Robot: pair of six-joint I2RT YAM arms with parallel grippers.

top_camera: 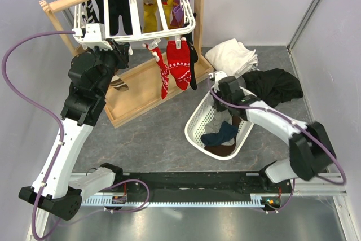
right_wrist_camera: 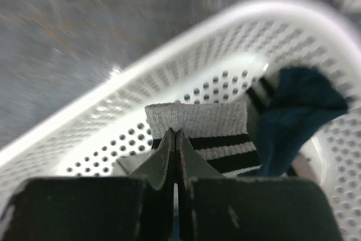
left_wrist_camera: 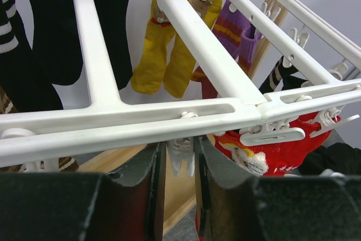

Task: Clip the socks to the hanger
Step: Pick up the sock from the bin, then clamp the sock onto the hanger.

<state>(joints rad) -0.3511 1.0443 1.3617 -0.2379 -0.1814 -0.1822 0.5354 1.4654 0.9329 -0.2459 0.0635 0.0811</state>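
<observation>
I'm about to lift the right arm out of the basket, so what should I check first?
1. Right end effector shut at the cuff of the grey sock: ok.
2. Fabric truly caught between its fingers: ok.
3. Grey sock free of the blue sock in the basket: cannot tell.
4. Left end effector at the hanger, a clip between its fingers: ok.
5. That clip squeezed open: cannot tell.
6. Red socks already clipped on: ok.

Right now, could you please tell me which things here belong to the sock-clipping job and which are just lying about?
Job: hanger; red socks, already clipped; grey sock, pinched by right gripper; clip peg, in left gripper.
Lying about: white cloth; black garment; blue sock in the basket; yellow socks; wooden stand.
</observation>
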